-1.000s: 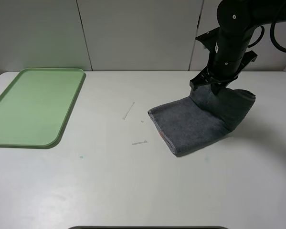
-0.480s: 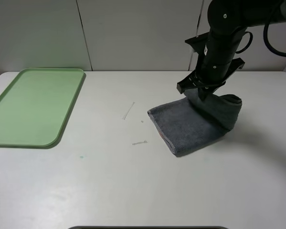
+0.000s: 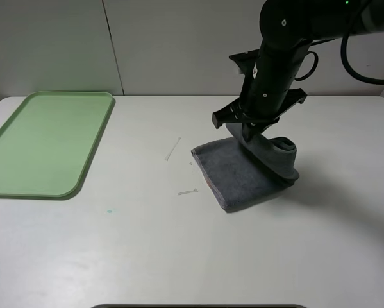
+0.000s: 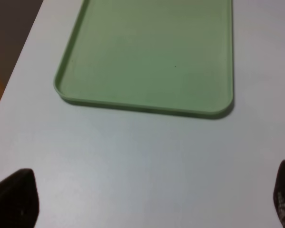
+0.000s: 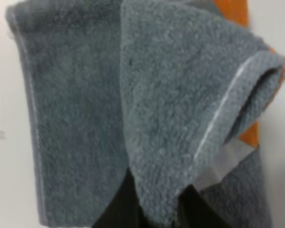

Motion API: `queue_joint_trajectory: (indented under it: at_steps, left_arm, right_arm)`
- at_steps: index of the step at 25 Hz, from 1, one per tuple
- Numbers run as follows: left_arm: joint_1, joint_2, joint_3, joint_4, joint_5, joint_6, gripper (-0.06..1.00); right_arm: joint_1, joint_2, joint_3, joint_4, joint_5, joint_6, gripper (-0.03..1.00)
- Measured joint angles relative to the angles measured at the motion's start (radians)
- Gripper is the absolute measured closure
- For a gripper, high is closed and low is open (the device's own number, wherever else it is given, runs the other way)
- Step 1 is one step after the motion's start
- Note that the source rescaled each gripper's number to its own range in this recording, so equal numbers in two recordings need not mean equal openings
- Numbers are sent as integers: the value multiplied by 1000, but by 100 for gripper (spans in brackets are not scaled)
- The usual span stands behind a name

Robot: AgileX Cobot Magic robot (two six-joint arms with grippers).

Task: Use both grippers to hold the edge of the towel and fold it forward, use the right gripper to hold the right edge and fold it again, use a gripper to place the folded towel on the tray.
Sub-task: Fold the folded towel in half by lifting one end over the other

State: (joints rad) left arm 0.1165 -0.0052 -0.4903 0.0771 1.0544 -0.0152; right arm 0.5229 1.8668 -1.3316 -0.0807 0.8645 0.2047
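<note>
The black narrow-fingered right gripper point(image 3: 248, 133) is clamped on a lifted edge point(image 5: 190, 142) of the dark grey terry-cloth towel point(image 3: 240, 178), draped over its lower layer; orange trim point(image 5: 235, 12) peeks out; the towel lies right of centre on the white tabletop point(image 3: 179, 250); the pale green rectangular plastic tray point(image 3: 44, 141) sits at the far-left corner; the left gripper point(image 4: 149, 199), spread wide, hangs near it, holding nothing.
</note>
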Motion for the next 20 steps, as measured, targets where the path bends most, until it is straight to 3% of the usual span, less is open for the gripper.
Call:
queue_joint_trajectory:
  at_steps: [20]
  left_arm:
    - [0,0,0,0,0,0,-6]
  right_arm:
    - [0,0,0,231,-48,30,87]
